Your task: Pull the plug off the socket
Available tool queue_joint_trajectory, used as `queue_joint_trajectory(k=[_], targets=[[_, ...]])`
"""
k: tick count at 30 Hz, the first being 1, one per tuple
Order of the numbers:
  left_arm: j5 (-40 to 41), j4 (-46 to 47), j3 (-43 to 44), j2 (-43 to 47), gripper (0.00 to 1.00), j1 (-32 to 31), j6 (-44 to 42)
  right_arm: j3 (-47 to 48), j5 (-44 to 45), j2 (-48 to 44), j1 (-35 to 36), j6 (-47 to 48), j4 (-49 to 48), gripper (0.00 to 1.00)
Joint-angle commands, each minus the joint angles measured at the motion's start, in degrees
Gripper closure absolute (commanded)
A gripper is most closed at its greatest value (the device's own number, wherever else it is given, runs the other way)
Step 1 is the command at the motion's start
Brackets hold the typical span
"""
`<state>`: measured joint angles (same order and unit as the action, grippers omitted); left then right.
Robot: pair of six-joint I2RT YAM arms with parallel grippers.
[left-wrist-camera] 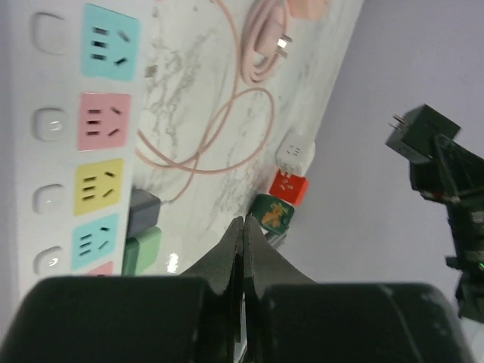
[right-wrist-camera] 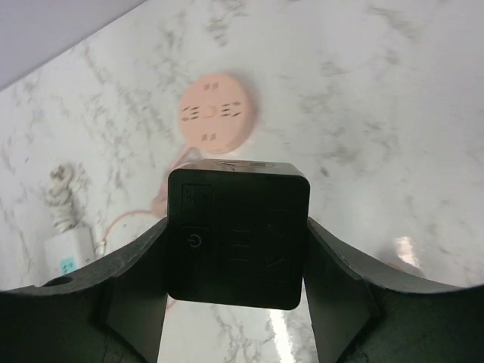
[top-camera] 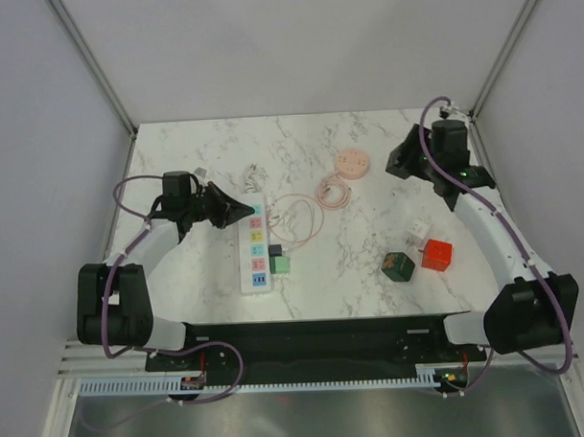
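Observation:
The white power strip [top-camera: 256, 248] lies left of centre, with coloured outlets in a row; it also shows in the left wrist view [left-wrist-camera: 57, 151]. A green adapter [top-camera: 280, 264] and a dark grey one [top-camera: 275, 249] sit against its right side. My left gripper [top-camera: 249, 212] is shut and empty, its tips [left-wrist-camera: 243, 224] at the strip's far end. My right gripper [top-camera: 401, 163] is raised over the far right of the table, shut on a black cube plug [right-wrist-camera: 238, 231]. The plug's prongs show in the left wrist view [left-wrist-camera: 420, 138].
A round pink disc [top-camera: 351, 163] with a coiled pink cable [top-camera: 302, 216] lies at centre back. The strip's white cord [top-camera: 256, 175] is bundled behind the strip. A white cube [top-camera: 419, 232], a red cube [top-camera: 436, 255] and a dark green cube [top-camera: 397, 265] sit at the right.

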<state>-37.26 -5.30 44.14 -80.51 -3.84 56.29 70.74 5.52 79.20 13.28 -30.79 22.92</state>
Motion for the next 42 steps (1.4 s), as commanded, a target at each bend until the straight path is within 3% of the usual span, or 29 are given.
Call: queue_joint_trajectory(k=[1,7,13,20,27,33,42], targets=[[-12.39,-0.76,5.07,-2.36,0.98,0.14,-4.87,-7.43,-8.75,-5.71,-10.59,0.82,-2.61,1.00],[-14.78,-3.05,8.24,-5.53,0.98,0.06,-9.26,-17.54,-16.51,-11.78,-26.87,-0.68,-5.15,1.00],[-13.11,-4.01,9.30,-7.03,0.98,0.06,-11.81,-25.99,-16.42,-12.67,-33.57,-2.08,-8.58,1.00],[-13.10,-5.33,8.33,-8.52,0.98,0.06,-13.75,-28.47,-17.47,-10.12,-35.25,-2.44,-11.23,1.00],[-13.55,-5.51,8.68,-8.43,0.98,0.14,-14.28,-28.64,-18.88,-6.07,-35.34,-1.12,-12.02,0.92],[-13.46,-5.51,8.42,-8.26,0.98,0.14,-14.37,-29.43,-18.53,-5.99,-35.34,-1.12,-12.28,0.78],[-13.90,-5.51,8.07,-8.35,0.98,0.14,-14.37,-29.78,-17.65,-5.37,-35.34,-0.86,-11.76,0.77]])
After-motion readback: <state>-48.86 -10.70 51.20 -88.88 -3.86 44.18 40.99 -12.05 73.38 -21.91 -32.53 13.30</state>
